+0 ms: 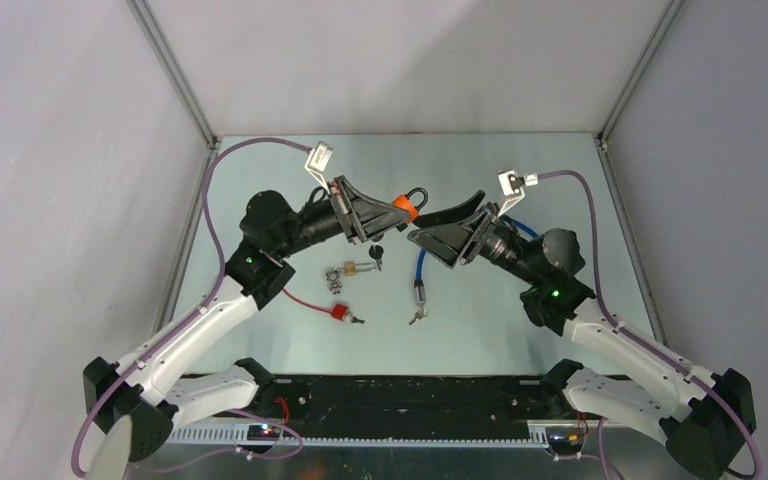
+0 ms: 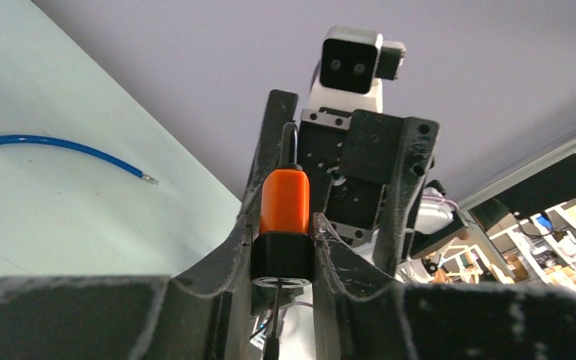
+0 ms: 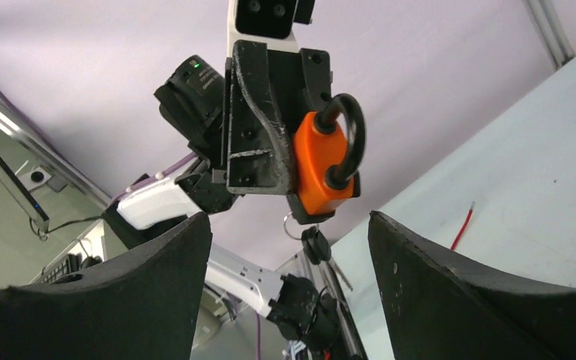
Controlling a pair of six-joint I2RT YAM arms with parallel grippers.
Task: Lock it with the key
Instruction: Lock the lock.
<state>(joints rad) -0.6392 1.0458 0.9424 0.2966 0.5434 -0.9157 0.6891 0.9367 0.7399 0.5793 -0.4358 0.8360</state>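
We see the left gripper clenched on the orange padlock, a plastic-bodied block with a black base and a black steel shackle. The gripper's fingers press the black base from both sides, and the lock is held up in the air above the pale table. In the right wrist view both ends of the shackle meet the body. A black-headed key hangs on a thin ring just beneath the padlock's base, with a silvery blade beside it. Whether any key sits in the keyhole we cannot tell.

The right gripper faces the padlock from the opposite side. Its fingers are spread wide, released and grasping nothing, with the tips near the lock but apart from it.

On the table below we find three more things:
- a small brass padlock with keys attached
- a blue cable ending in a metal piece
- a red cable leading to a small red lock
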